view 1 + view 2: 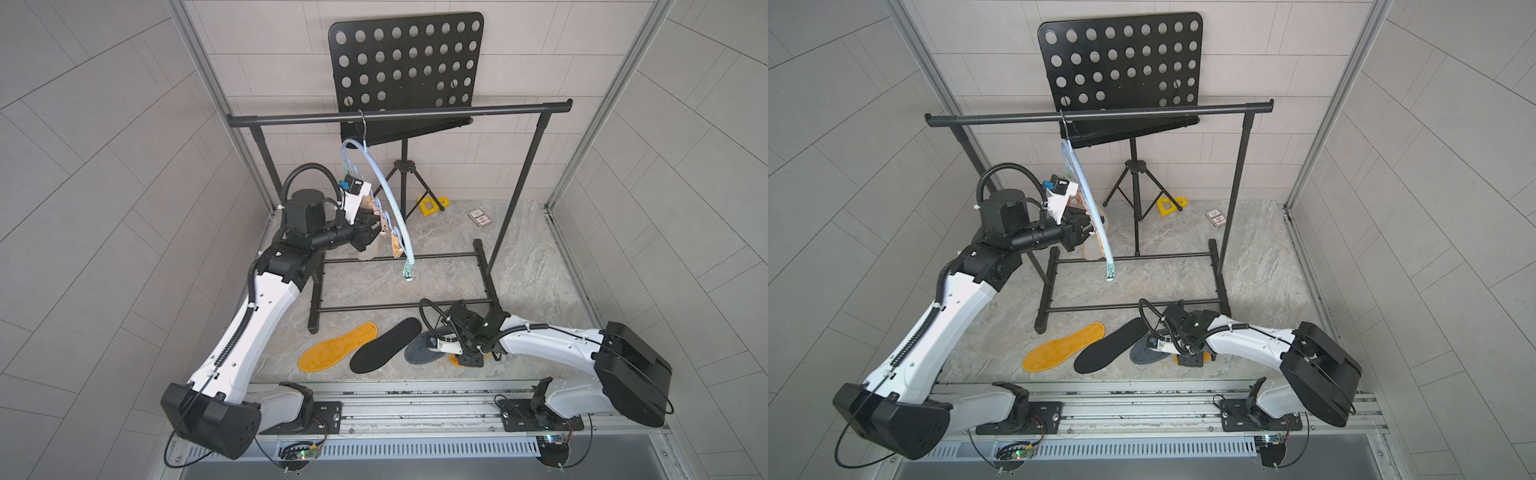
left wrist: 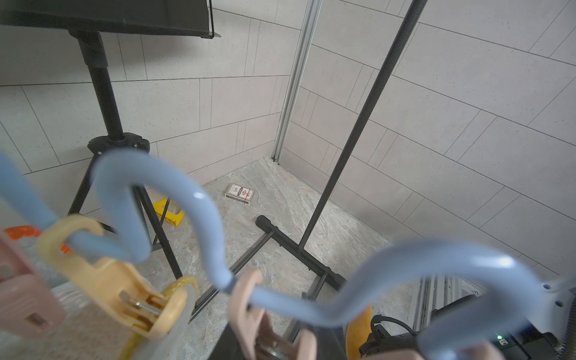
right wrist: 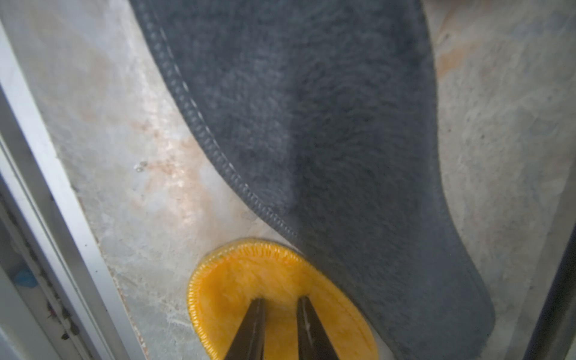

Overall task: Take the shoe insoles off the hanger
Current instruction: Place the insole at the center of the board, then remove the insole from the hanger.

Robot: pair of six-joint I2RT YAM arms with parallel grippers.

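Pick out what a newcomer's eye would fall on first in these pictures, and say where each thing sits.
A black perforated music stand looms at the back. Before it a pale blue hanger dangles tilted from the rack bar, the left gripper at its clips. Near the front edge lie a yellow insole, a black insole and a dark grey insole, the right gripper low over a second yellow insole.

Hanger point(image 2: 193, 199): smooth, glossy pale blue plastic. Its clips point(image 2: 103, 280): matt plastic with metal springs. Dark grey insole point(image 3: 327, 124) and yellow insole point(image 3: 249, 280), at 6 o'clock on the stone-look floor point(image 1: 540, 270): fuzzy cloth, stitched edges. Garment rack point(image 1: 399, 111): rough matt black metal.
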